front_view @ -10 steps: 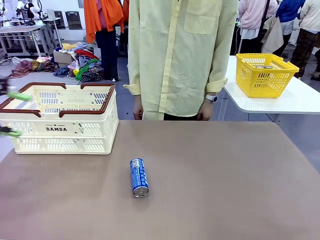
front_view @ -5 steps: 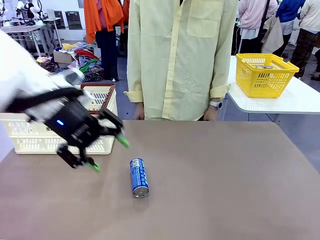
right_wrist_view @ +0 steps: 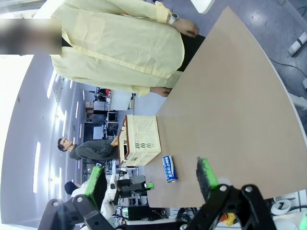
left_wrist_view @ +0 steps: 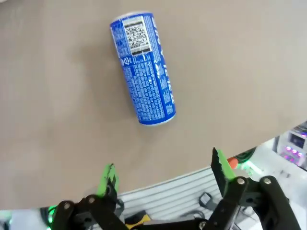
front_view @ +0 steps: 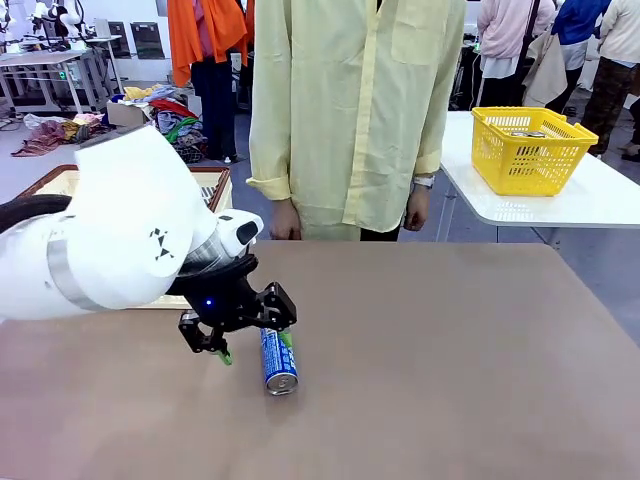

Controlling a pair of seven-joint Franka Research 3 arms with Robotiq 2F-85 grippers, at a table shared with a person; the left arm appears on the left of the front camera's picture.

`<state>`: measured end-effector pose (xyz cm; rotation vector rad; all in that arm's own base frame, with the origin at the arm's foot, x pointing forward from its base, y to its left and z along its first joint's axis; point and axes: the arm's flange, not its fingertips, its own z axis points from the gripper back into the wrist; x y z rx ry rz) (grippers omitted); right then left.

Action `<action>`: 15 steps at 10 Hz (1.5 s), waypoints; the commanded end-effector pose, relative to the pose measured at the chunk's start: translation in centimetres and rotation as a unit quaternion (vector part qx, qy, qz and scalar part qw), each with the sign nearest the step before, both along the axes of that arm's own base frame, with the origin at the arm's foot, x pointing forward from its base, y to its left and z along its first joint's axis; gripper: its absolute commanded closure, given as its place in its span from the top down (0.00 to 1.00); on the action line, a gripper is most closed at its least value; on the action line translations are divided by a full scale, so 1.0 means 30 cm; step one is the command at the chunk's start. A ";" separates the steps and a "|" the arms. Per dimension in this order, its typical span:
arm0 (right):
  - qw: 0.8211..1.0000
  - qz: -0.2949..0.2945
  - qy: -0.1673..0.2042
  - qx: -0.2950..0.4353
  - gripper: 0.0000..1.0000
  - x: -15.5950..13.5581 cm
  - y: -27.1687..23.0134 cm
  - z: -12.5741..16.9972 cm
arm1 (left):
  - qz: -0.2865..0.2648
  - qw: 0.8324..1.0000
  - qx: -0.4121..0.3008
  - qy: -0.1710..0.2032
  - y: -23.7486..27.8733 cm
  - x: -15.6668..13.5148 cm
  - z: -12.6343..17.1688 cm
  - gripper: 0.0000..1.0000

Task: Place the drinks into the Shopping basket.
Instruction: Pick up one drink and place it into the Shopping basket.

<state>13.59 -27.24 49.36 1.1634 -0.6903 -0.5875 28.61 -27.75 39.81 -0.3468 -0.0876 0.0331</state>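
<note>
Brown table (front_view: pixel 450 350) carried blue drink can (front_view: pixel 279 365) lying on side; we saw left gripper (front_view: pixel 256 348) close over it, fingers apart; right gripper (right_wrist_view: pixel 151 171) fingers apart too, empty.

Open tabletop (front_view: pixel 450 350) around blue can (front_view: pixel 280 368)

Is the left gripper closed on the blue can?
No, the left gripper is open, and the blue can lies on the table beyond its fingertips.
</note>
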 end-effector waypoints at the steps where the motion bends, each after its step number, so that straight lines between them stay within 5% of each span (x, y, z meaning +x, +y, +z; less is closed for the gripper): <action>1: 1.000 -0.003 -0.021 -0.001 1.00 -0.004 -0.004 0.007 | 0.002 1.000 -0.014 0.016 0.002 -0.068 0.056 1.00; 5: 1.000 -0.003 -0.021 -0.001 1.00 -0.004 -0.004 0.007 | -0.007 1.000 -0.004 0.008 -0.018 -0.046 0.037 1.00; 8: 1.000 -0.003 -0.021 -0.001 1.00 -0.004 -0.004 0.007 | -0.008 0.997 0.067 0.021 -0.097 0.194 -0.077 1.00; 15: 1.000 -0.003 -0.021 -0.001 1.00 -0.004 -0.004 0.007 | 0.016 0.993 0.095 0.067 -0.151 0.326 -0.297 1.00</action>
